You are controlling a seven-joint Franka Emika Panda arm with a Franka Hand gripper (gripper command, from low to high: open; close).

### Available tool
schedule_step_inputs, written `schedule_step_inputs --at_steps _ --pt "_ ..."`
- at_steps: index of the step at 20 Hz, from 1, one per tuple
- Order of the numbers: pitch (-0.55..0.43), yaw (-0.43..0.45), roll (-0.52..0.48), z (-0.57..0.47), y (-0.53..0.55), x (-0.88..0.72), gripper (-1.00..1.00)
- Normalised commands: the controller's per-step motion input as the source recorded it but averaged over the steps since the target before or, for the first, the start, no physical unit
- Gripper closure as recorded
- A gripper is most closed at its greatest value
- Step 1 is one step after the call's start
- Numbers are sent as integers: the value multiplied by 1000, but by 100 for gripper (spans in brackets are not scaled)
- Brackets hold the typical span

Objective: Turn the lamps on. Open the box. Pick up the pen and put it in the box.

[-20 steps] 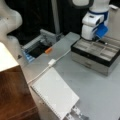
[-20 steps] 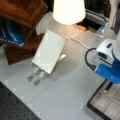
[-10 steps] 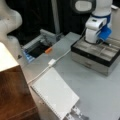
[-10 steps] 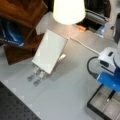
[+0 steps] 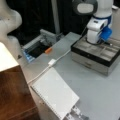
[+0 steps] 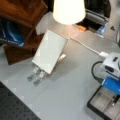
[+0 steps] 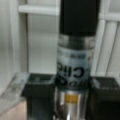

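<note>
Pen (image 7: 75, 62) sits between the two dark fingers (image 7: 37, 100) of the gripper (image 7: 72, 100), which are clamped on its barrel just below the printed band; in the wrist view it runs straight up the middle, black cap end at the top. It looks light, rigid and smooth, with a glossy barrel that could slide or swivel in a pinch, so a hold near mid-length, as here, seems the steadiest place.

In a front view the gripper (image 5: 93, 40) hangs low over the open box (image 5: 100, 53), whose pale divided inside lies directly beneath it; the pen itself cannot be made out there. In a front view the box (image 6: 105, 105) shows at the bottom right corner under the blue-trimmed wrist. The wrist view shows pale compartment ridges behind the pen, close on both sides, so sideways room looks tight and the black rim is the edge to mind.

Well away from the gripper, the lamp (image 6: 68, 11) glows brightly, so it appears lit. A white dotted panel (image 5: 53, 92) leans on the table between lamp and box, clear of the arm.
</note>
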Motion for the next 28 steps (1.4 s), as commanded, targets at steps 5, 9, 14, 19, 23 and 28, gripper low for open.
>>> schedule_step_inputs --at_steps 5,9,14,19,23,28 --pt "58 -167 -34 -129 104 -68 100" --pt "9 -194 -32 -163 49 -55 100" --pt "-47 -170 -22 -151 5 -12 100" --pt "-63 -167 -34 -119 18 34 -100" --pt "-63 -164 -51 -96 29 90 -100" --pt "-56 -137 -60 -81 25 103 -100"
